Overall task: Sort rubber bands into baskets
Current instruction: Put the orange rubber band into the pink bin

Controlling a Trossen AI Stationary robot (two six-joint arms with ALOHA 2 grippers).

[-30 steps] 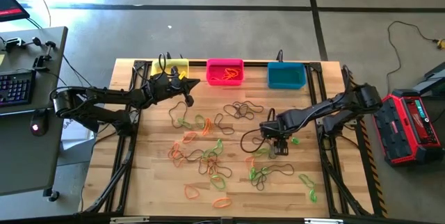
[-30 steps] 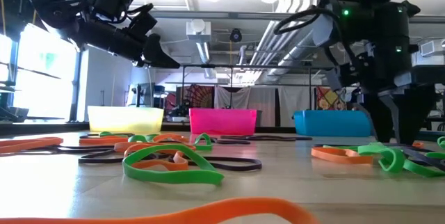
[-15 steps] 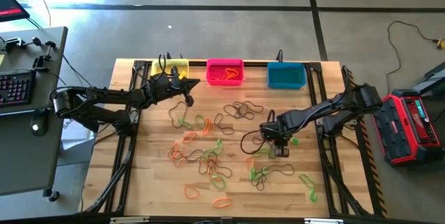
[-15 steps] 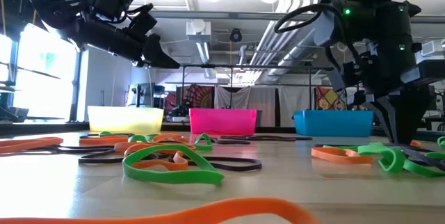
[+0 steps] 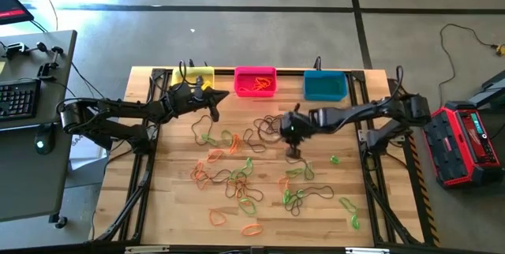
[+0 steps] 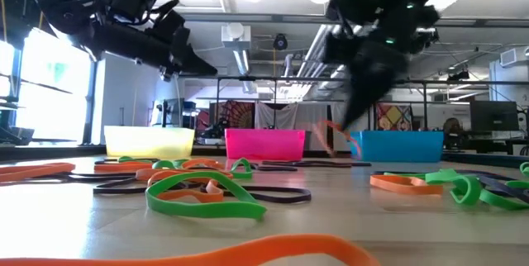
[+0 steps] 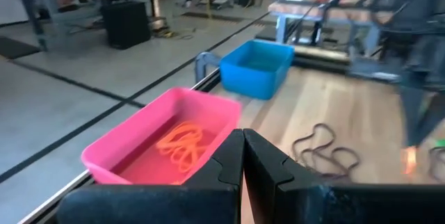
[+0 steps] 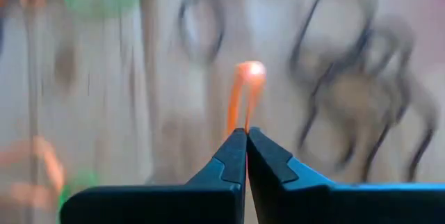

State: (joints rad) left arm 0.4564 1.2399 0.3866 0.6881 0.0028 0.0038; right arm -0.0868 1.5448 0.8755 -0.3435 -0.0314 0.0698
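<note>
Many green, orange and dark rubber bands [image 5: 237, 177] lie loose on the wooden table. Along its far edge stand the yellow basket [image 5: 193, 76], the pink basket [image 5: 255, 82] with orange bands [image 7: 182, 145] in it, and the teal basket [image 5: 325, 86]. Above the table's middle, my right gripper [image 5: 293, 140] slants down, shut on an orange rubber band [image 8: 243, 93]. My left gripper [image 5: 213, 95] hovers by the yellow basket, shut with nothing between its fingers [image 7: 243, 137]. My right gripper pinches one end of the orange band [image 8: 245, 125] between its two fingertips, coming from above at a slant. The rest of the loop sticks out past the fingertips. In the low view the band [image 6: 335, 139] hangs below the gripper, clear of the table.
A cluster of dark bands [image 5: 272, 124] lies just to the left of my right gripper. Green bands [image 5: 296, 197] lie toward the near edge. Both arms reach in from the table's sides. Beyond the right edge stands a red and black case [image 5: 465, 143].
My right gripper has shut on an orange band lying on the table. It has then risen and swung toward the table's left and far edges, lifting the band clear. The move was quick, so the wrist view is blurred.
</note>
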